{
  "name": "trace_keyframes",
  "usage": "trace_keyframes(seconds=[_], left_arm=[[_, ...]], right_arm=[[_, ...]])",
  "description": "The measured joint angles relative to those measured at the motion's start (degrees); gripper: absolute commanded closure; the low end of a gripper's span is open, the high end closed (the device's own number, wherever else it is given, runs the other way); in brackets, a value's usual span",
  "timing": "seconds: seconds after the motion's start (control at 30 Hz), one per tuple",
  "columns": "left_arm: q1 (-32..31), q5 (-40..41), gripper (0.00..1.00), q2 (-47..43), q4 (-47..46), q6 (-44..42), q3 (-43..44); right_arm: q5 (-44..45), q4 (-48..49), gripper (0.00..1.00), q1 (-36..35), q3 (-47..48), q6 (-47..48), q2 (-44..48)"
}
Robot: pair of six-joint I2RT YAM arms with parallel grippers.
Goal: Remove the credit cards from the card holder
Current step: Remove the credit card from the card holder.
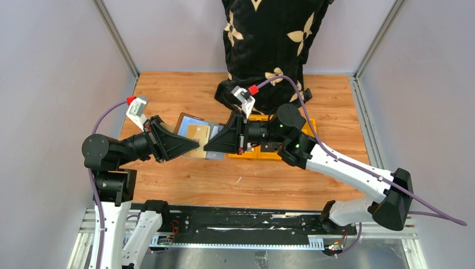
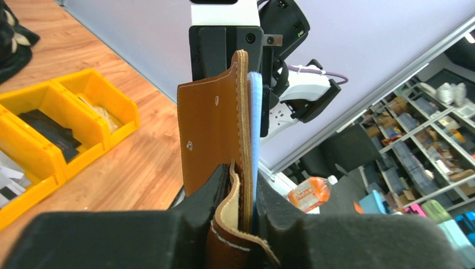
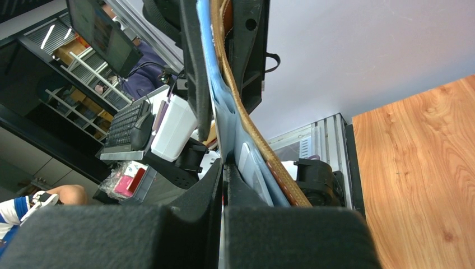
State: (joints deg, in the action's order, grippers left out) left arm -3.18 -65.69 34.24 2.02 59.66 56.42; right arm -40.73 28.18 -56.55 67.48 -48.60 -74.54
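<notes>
Brown leather card holder (image 2: 210, 129) hangs above the surface (image 1: 252, 179), a tan credit card (image 1: 198, 133) showing inside; left gripper (image 2: 241, 190) grasps its brown end, right gripper (image 3: 224, 171) is clenched on its blue inner edge.

No readable text (in any view)

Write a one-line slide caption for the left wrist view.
Left gripper pinches the brown card holder, seen edge-on, right gripper at its far end, yellow bins on the table alongside.
</notes>
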Motion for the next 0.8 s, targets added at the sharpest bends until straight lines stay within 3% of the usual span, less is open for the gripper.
trace_keyframes(seconds=[0.37, 0.5, 0.53, 0.63, 0.8], left_arm=[[-0.4, -1.4, 0.89, 1.1, -1.6, 2.8, -0.1], [-0.4, -1.6, 0.94, 1.1, -1.9, 3.2, -0.1], [-0.4, -1.6, 0.96, 1.1, -1.9, 3.2, -0.1], [-0.4, -1.6, 0.98, 1.1, -2.0, 3.3, -0.1], [-0.4, -1.1, 0.98, 1.1, -2.6, 3.6, -0.1]], right_arm=[[1.2, 4.2, 1.0, 0.0, -5.6, -0.1, 4.0], [1.3, 4.9, 1.0, 0.0, -6.2, -0.1, 4.4], [1.3, 5.0, 0.98, 0.0, -6.3, -0.1, 4.4], [1.3, 5.1, 0.76, 0.0, -6.3, 0.0, 4.5], [0.7, 4.7, 0.73, 0.0, -5.9, 0.0, 4.4]])
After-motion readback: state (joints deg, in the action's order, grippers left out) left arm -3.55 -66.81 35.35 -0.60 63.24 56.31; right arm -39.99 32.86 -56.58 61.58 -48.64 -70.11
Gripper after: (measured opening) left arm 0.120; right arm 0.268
